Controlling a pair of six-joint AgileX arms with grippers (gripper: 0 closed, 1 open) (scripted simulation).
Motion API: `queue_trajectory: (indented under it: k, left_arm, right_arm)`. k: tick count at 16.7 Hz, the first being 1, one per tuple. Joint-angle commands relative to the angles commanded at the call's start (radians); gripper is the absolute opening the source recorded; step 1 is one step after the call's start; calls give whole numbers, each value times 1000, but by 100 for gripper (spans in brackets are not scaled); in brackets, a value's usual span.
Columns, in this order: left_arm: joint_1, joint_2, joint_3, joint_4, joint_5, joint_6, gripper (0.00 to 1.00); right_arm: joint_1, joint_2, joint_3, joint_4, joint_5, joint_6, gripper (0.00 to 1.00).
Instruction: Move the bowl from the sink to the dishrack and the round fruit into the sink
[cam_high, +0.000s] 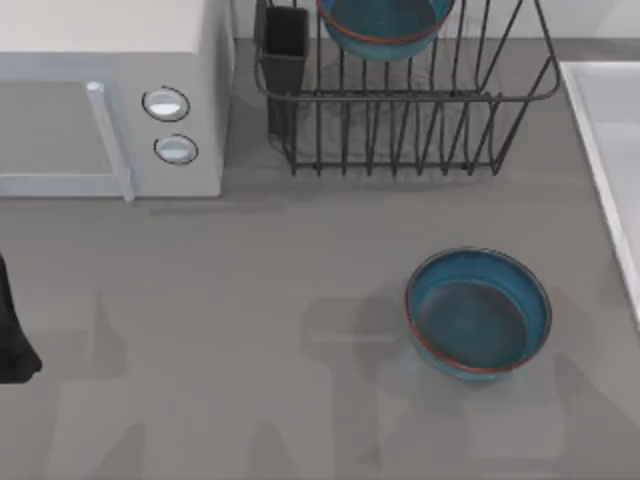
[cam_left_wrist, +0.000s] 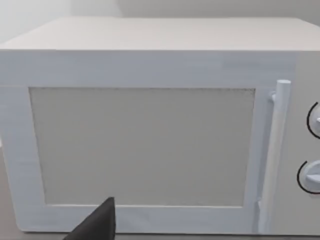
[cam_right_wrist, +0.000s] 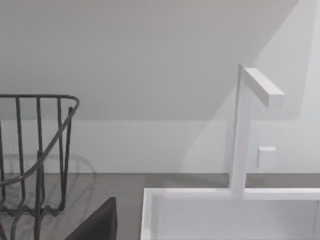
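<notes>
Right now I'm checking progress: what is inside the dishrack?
A teal-blue bowl sits inside the dishrack, cut off by the top view's edge; the black utensil cup's contents can't be seen.

- The microwave (cam_high: 110, 95) stands at the table's (cam_high: 250, 330) back left.
- The dishrack (cam_high: 400, 110) stands just right of it, its utensil cup (cam_high: 285, 45) at the corner nearest the microwave.
- One bowl (cam_high: 385, 25) sits in the dishrack.
- A second bowl (cam_high: 478, 312) rests on the table, in front of the dishrack.
- The sink (cam_high: 610, 150) lies at the right edge.
</notes>
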Motion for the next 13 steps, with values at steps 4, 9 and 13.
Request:
queue_trajectory:
  k: [4, 9, 13]
  left_arm:
    - [0, 0, 0, 0, 0, 0, 100]
    - [0, 0, 0, 0, 0, 0, 100]
    - [0, 0, 0, 0, 0, 0, 100]
  right_arm:
    - [97, -402, -90, -318, 89, -3, 100]
    - [180, -688, -147, -565, 166, -12, 100]
    - [195, -733, -155, -607, 180, -15, 100]
